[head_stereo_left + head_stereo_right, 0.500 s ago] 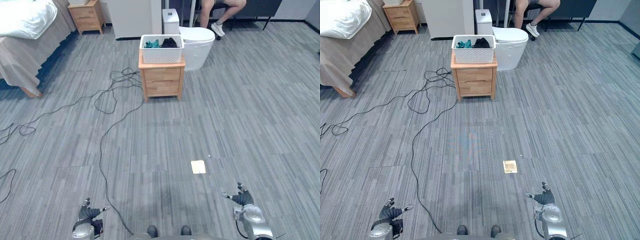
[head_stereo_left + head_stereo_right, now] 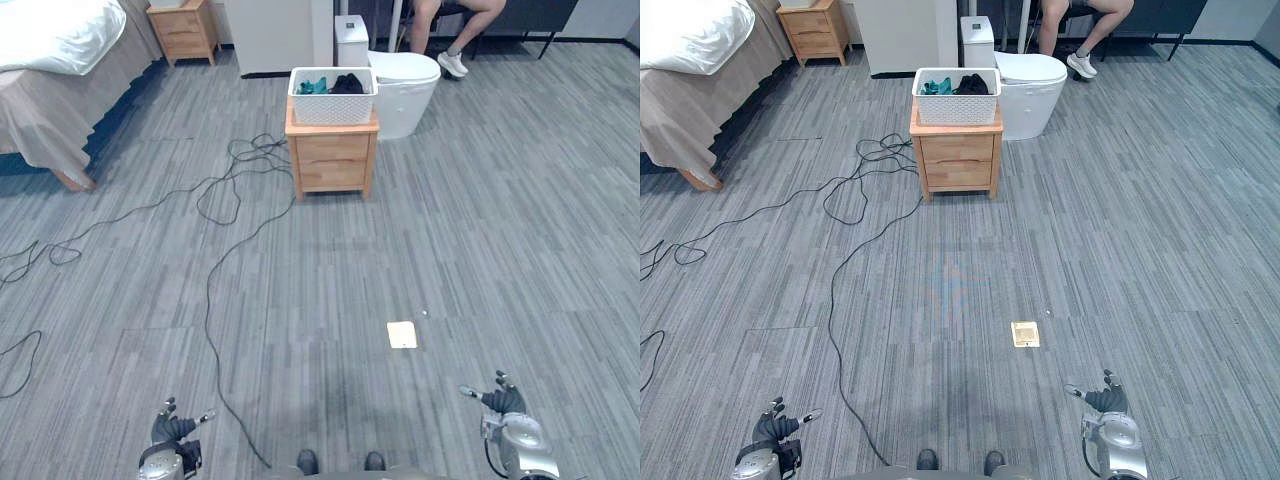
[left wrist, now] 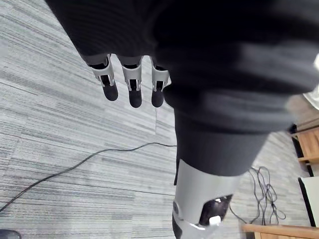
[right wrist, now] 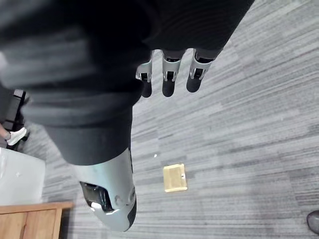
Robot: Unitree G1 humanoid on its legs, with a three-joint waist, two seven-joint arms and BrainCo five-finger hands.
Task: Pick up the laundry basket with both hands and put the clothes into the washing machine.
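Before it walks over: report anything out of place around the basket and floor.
Laundry basket sits square on the nightstand, clothes inside, nothing spilled. Only oddity: black cables tangled loose on the floor beside it.

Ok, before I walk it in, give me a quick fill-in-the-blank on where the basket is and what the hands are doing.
1. The laundry basket on the wooden nightstand is ____ in colour.
2. Inside it lie a black garment and a ____ one.
3. The left hand and right hand hang low over the floor, fingers ____, holding nothing.
4. The bed lies to the robot's ____ of the nightstand.

Missing words: white; teal; open; left.
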